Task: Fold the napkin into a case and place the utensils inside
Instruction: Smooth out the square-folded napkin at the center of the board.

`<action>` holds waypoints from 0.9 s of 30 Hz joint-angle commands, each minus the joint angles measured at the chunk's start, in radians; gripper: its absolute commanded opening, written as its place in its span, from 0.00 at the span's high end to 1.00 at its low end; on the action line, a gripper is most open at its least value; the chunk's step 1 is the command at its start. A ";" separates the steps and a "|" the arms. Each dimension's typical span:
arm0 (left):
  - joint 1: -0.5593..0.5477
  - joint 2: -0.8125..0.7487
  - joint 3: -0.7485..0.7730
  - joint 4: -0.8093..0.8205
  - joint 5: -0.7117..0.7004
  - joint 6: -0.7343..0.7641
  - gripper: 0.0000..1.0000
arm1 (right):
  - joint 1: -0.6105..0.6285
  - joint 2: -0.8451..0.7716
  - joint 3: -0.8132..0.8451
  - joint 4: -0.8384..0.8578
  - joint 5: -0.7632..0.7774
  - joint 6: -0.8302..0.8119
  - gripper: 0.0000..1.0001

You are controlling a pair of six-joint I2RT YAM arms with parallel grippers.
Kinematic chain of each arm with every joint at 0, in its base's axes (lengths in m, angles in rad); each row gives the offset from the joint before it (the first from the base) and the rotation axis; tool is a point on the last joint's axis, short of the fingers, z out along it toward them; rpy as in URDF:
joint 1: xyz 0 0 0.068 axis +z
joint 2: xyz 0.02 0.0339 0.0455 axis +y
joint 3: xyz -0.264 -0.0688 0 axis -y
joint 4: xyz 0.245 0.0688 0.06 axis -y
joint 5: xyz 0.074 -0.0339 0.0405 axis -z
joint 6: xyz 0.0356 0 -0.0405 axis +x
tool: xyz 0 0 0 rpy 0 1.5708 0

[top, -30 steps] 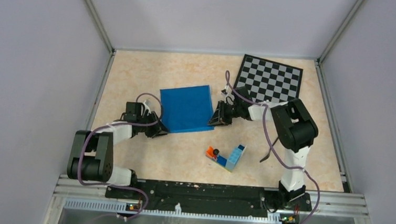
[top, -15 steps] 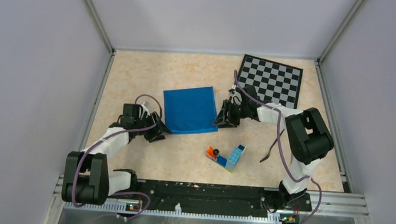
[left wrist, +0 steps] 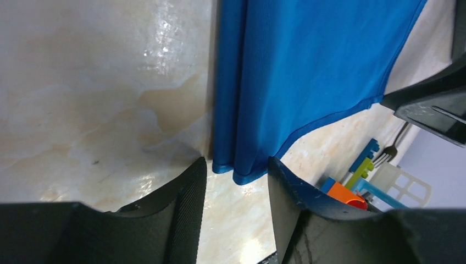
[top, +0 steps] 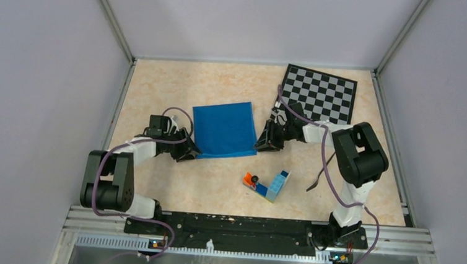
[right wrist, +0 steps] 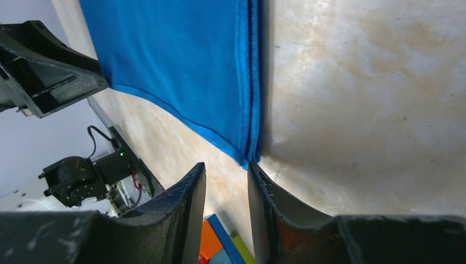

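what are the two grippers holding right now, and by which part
Nothing: the left gripper and right gripper stand open, each at a near corner of the bright blue cloth napkin.

Overhead, two wrist close-ups; common napkin (top: 223, 131)

robot lab cell: plain grey panel walls (top: 37, 62), aluminium mounting rail (top: 391, 242), chessboard (top: 320, 94).

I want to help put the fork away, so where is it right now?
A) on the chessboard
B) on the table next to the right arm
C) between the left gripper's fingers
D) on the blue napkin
B: the fork lies on the bare table beside the right arm, apart from the napkin and the chessboard.
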 commanded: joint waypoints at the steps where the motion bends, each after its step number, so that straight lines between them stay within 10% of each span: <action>1: 0.004 0.054 -0.017 0.104 -0.019 0.026 0.52 | -0.001 0.025 0.033 0.029 -0.004 -0.004 0.66; 27: 0.003 0.048 -0.088 0.107 -0.049 0.032 0.71 | -0.001 -0.070 0.007 0.005 0.004 -0.012 0.66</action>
